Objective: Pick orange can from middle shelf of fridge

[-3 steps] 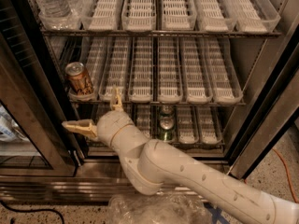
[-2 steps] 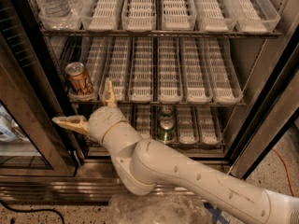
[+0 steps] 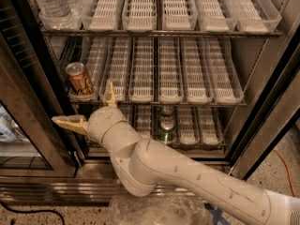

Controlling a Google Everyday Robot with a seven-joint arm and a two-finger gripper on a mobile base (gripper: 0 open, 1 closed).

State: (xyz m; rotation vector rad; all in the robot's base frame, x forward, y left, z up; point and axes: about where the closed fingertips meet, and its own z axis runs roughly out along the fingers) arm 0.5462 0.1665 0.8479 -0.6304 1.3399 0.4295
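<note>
The orange can (image 3: 79,80) stands upright at the front of the leftmost lane tray on the middle shelf (image 3: 187,95) of the open fridge (image 3: 276,102). It is coppery brown with a silver top. My gripper (image 3: 89,107) is open, in front of the shelf and just below and to the right of the can. One tan finger (image 3: 70,122) points left below the can. The other finger (image 3: 110,93) points up at the shelf's front lip to the can's right. The fingers do not touch the can.
Green cans (image 3: 165,125) stand on the lower shelf. Water bottles (image 3: 51,3) stand at the left of the top shelf. The glass door (image 3: 23,139) is open at the left. The fridge's left frame is close by. My arm (image 3: 187,177) crosses the steel base.
My gripper has moved a little to the left and up toward the can, with its fingers still spread. The can has not moved.
</note>
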